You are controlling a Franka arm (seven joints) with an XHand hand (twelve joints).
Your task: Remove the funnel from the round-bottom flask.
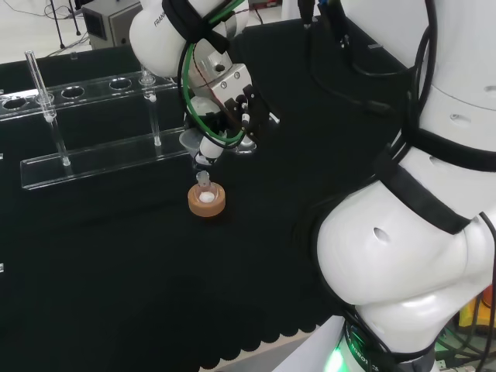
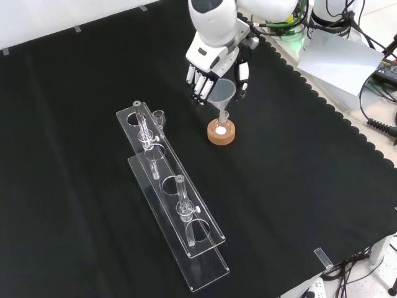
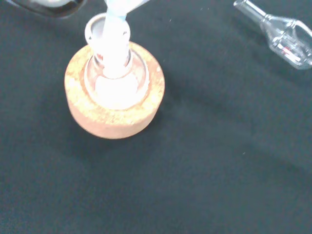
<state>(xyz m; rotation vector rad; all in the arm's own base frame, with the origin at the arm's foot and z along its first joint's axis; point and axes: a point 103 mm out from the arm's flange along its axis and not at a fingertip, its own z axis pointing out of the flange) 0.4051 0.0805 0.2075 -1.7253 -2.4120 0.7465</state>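
Observation:
A small round-bottom flask with something white in its bulb stands in a cork ring on the black cloth. The clear funnel hangs over it, pinched between the fingers and thumb of my hand. Its stem is tilted, and the tip is right at the flask's mouth. Whether the tip is still inside the neck is unclear. In the head view my hand is above and right of the funnel. The cork ring sits close under the wrist camera.
A long clear rack with two upright glass tubes lies left of the flask in the front view, and shows as the rack at the back left in the head view. A small clear glass piece lies nearby. The arm's white links stand on the right.

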